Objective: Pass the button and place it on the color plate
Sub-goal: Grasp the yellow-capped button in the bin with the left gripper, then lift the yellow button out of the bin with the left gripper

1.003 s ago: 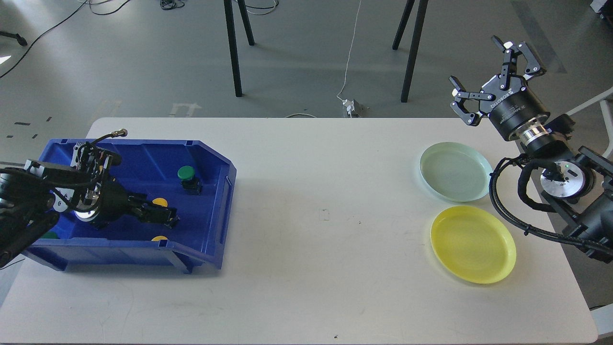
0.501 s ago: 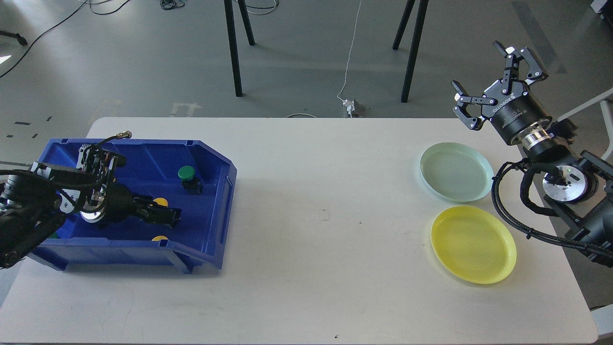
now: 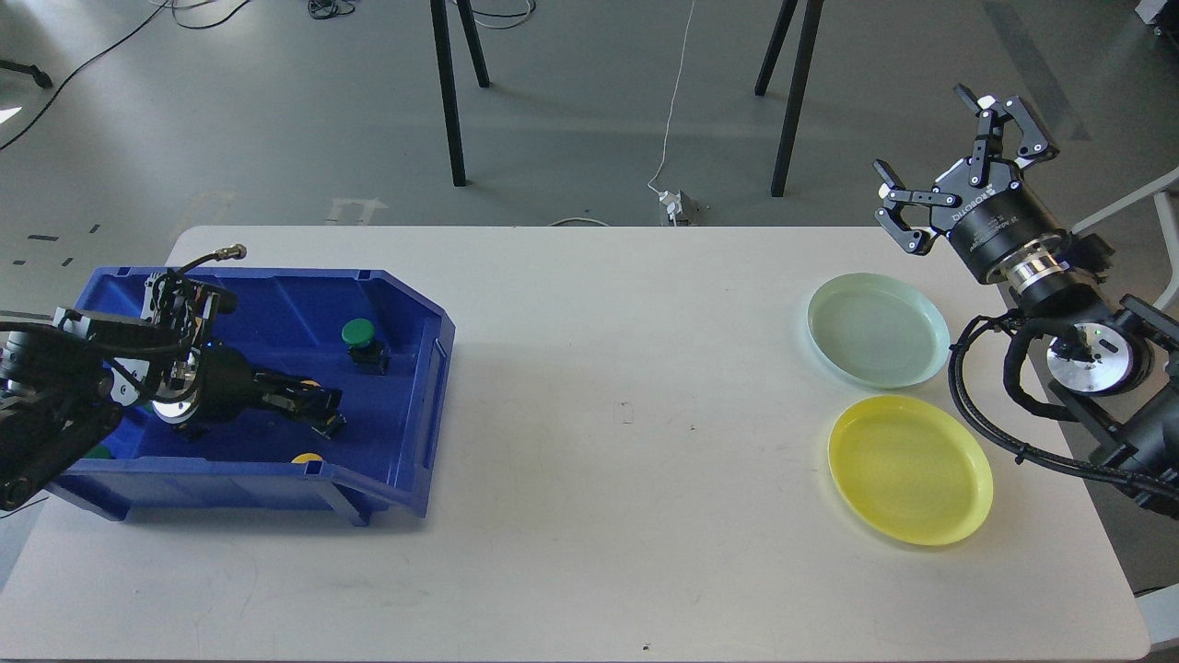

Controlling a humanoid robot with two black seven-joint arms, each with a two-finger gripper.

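Head view: your left claw [image 3: 322, 410] sits in the blue bin [image 3: 405, 387] over a yellow button [image 3: 309, 385], grip state unclear. Right claw [image 3: 958, 157] spread wide beyond the table's back edge, behind the pale green plate [image 3: 877, 329].

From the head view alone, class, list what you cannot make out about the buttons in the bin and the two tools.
- Left tool: dark and side-on inside the blue bin; open or shut, holding or not, unclear.
- Yellow button: mostly hidden under that tool.
- Second yellow button: cut off by the bin's front wall.
- Green piece: covered by the left arm.
- Right tool: plainly open, nothing hidden.
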